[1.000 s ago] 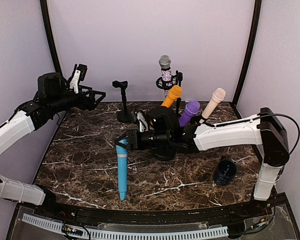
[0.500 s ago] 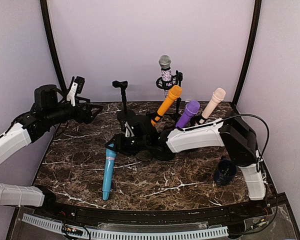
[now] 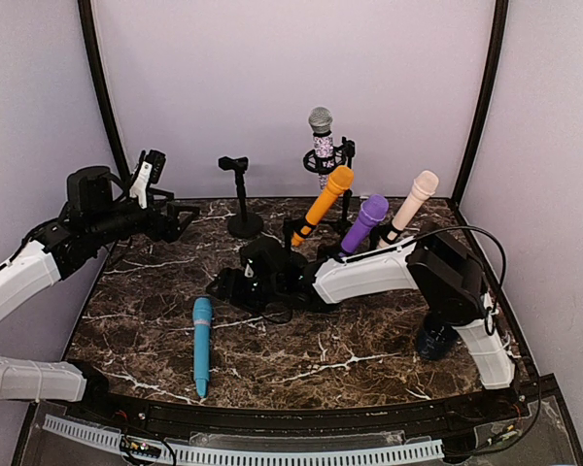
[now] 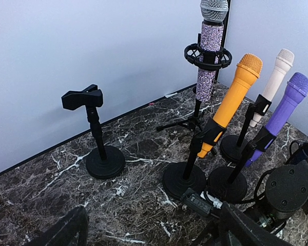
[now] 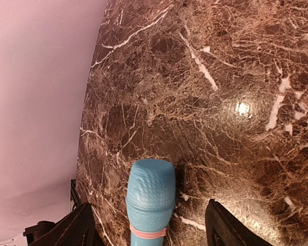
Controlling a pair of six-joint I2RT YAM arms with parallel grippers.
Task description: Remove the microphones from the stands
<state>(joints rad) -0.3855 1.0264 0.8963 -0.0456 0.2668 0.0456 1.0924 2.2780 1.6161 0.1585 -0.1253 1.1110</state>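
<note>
A blue microphone [image 3: 202, 345] lies flat on the marble table [image 3: 146, 311] at the front left, its head [image 5: 150, 197] pointing toward my right gripper [image 3: 231, 287]. That gripper [image 5: 149, 206] is low over the table with its jaws open on either side of the head and not touching it. An empty black stand [image 3: 239, 194] with a bare clip [image 4: 82, 97] stands at the back. My left gripper [image 3: 180, 217] hovers open at the left, well short of the empty stand [image 4: 98, 141], with nothing between its fingers [image 4: 66, 233].
Four more stands at the back right hold a sparkly silver microphone [image 3: 321, 144], an orange one [image 3: 323, 204], a purple one [image 3: 367, 221] and a cream one [image 3: 414, 202]. A dark cup [image 3: 435, 335] sits front right. My right arm stretches across the stand bases [image 4: 184, 179].
My right gripper carried the blue microphone left and down, then opened; the microphone now lies flat on the table. My left arm drew back slightly and then held still.
</note>
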